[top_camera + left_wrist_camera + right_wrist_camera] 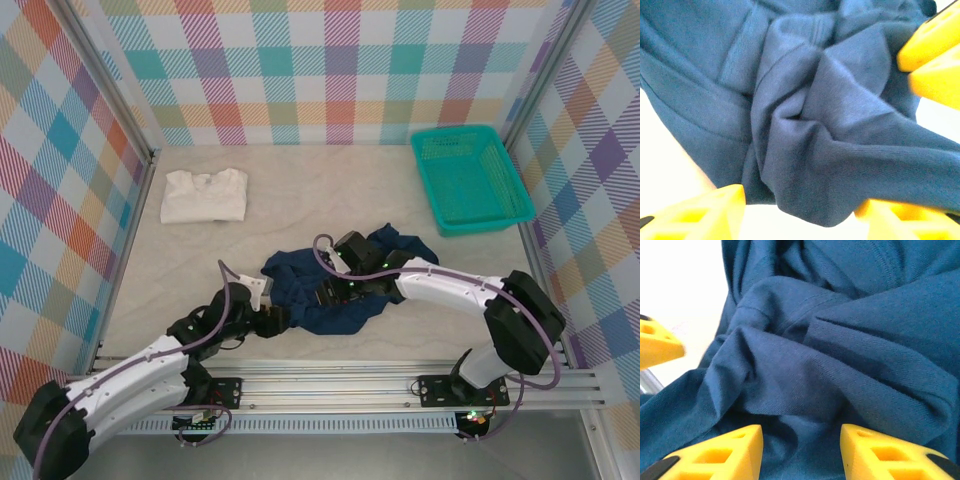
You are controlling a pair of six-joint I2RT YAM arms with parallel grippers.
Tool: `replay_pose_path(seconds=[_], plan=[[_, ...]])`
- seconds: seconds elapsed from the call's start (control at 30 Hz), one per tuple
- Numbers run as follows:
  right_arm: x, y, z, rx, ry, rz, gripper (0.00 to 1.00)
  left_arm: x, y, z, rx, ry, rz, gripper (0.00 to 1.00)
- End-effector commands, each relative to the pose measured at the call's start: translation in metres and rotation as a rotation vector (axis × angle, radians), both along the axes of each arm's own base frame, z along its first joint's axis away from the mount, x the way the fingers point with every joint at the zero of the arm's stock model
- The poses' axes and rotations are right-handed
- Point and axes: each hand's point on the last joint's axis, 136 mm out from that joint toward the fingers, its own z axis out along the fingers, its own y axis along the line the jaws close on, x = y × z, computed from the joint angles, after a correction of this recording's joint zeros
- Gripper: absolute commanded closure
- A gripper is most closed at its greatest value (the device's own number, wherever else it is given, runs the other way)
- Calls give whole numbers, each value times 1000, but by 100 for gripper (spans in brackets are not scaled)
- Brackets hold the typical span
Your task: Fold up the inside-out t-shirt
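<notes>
The t-shirt [295,280] lies crumpled on the desk [330,190], near the front edge and about the middle of its width. Its outline is ragged. One lobe pushes out to the back right, and a rounded hem sags toward the front rail [330,385].

The left arm [150,365] reaches the t-shirt's front-left edge. The left fingers [705,212] stand wide apart there, with a bunched fold of the cloth lying between them, loose and not pinched.

The right arm [450,290] crosses over the t-shirt from the right and bends down onto its middle. The right fingers [715,452] are spread partway and straddle a ridge of the cloth without clamping it. The two pairs of fingers are close to each other over the t-shirt, and each wrist view catches a yellow tip of the other pair at its edge.

Behind the t-shirt a broad band of bare desk runs to the checked back wall [300,70]. A folded white shirt [204,195] sits to the t-shirt's back left, well apart from it. A teal basket [480,222] sits to its back right, nearer, with a strip of bare desk between them. Bare desk also stretches left of the t-shirt to the side wall. To its right the room is narrower, since the right arm lies across that part. In front of the t-shirt only a thin strip of desk separates the hem from the rail.
</notes>
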Motion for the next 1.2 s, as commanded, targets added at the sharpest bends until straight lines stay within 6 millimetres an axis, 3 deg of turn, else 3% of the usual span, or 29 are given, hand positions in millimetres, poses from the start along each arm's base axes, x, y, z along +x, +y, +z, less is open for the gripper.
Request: replay_pose_path(seconds=[0.0, 0.13, 0.23, 0.37, 0.47, 0.77, 0.87, 1.03, 1.17], plan=[[3, -6, -14, -66, 10, -37, 55, 6, 13, 37, -14, -98, 62, 32], [6, 5, -15, -13, -2, -24, 56, 8, 6, 72, -90, -190, 35, 26], [10, 23, -5, 85, -17, 1, 60, 8, -18, 76, -53, -161, -79, 26], [16, 36, 7, 204, 10, 0, 83, 5, -46, 59, 58, -122, -204, 28], [20, 36, 19, 298, 33, -17, 100, 9, -57, 44, 101, -93, -219, 31], [32, 26, 57, 520, 73, -56, 100, 25, -82, 13, 127, -31, -182, 33], [30, 29, 61, 546, 85, -42, 100, 34, -97, 12, 94, -27, -178, 42], [32, 21, 60, 500, 56, -54, 100, 42, -94, 9, 93, -27, -159, 87], [40, -8, 50, 307, -50, -97, 100, 29, -82, 16, -18, -26, -218, 99]])
